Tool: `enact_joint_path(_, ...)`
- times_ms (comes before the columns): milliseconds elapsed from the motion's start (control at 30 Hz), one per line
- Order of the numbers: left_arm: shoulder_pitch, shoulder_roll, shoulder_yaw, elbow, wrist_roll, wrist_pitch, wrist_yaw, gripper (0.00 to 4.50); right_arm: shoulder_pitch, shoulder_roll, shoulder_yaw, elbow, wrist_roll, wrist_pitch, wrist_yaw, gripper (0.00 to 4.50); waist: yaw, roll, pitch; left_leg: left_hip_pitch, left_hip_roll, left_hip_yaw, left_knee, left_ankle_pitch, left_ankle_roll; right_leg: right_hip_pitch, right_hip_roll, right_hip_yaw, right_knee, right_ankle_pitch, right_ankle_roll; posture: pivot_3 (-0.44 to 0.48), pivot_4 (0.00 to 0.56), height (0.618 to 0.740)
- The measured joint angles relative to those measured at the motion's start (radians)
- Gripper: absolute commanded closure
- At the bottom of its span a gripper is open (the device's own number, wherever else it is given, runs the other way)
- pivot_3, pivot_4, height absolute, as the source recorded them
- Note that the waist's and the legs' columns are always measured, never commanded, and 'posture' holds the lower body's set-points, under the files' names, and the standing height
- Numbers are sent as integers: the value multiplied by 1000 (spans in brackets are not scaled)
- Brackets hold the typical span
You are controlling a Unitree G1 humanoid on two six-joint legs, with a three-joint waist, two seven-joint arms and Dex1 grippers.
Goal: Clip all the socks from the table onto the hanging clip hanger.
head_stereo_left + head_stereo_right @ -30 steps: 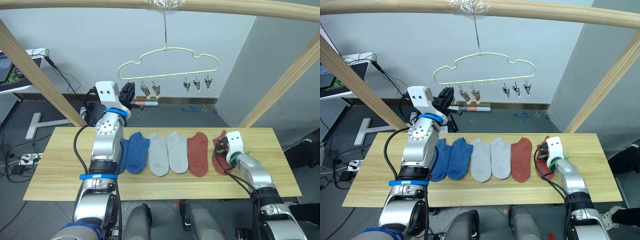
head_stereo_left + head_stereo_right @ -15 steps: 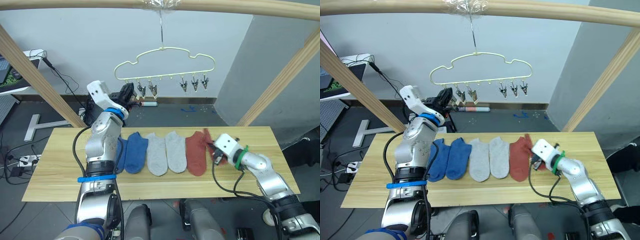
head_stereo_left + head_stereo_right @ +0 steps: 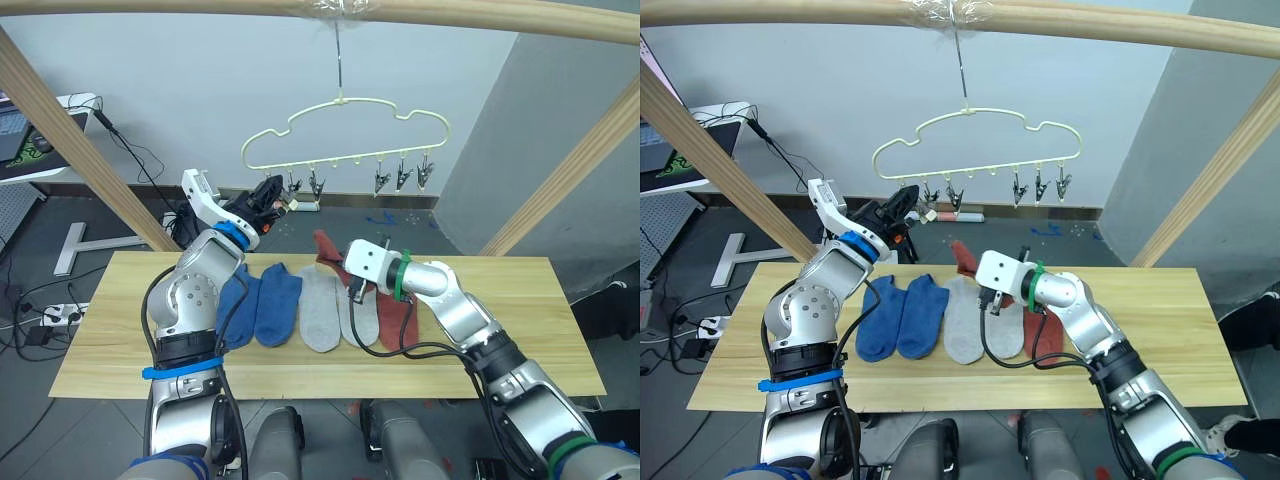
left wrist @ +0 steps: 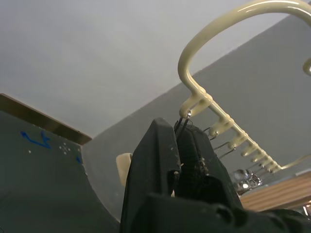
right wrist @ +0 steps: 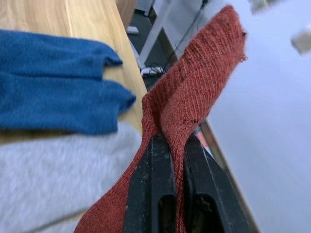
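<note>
One rust-red sock has been lifted off the counter since a second ago, when it lay at the right end of the row under the right gripper. It is now pinched between that gripper's two fingers, which are pressed together on the fabric, and it has been carried leftward to hang above the two grey socks. Its long axis is tilted, with the free end pointing up and away from the robot, toward the clip hanger.

Five socks are left flat on the counter in a row, each with its long axis running from the near edge to the far edge: two blue socks on the left, the two grey ones in the middle and a second rust-red sock on the right, partly hidden behind the right arm.

The left gripper is raised at the leftmost end of the clip row, as it was a second ago. In the left wrist view its fingers are seen closed together on the end metal clip, just under the pale yellow wire. The other clips hang with nothing in them.
</note>
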Motion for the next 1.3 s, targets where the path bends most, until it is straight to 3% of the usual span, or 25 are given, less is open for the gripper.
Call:
enact_joint_path(500,43,-17,-12,-77,-70,64,27,4500,-113,55,8,98,-75,-44,-21,4476,8,0,1,0,0,0,0,0,0,0,0,0,0,0,0,24,288,740)
enact_joint_path(933,56,-7,-28,-93,-73,62,34,4500,-130,69,6,104,-84,-52,-57,4476,8,0,2,0,1,-1,0,0,0,0,0,1,0,0,0,21,293,740)
enact_joint_path(1300,69,8,-29,-94,-71,57,16,1053,-131,71,4,104,-80,-48,-66,4500,8,0,4,0,1,-1,0,0,0,0,0,1,0,0,0,17,293,740)
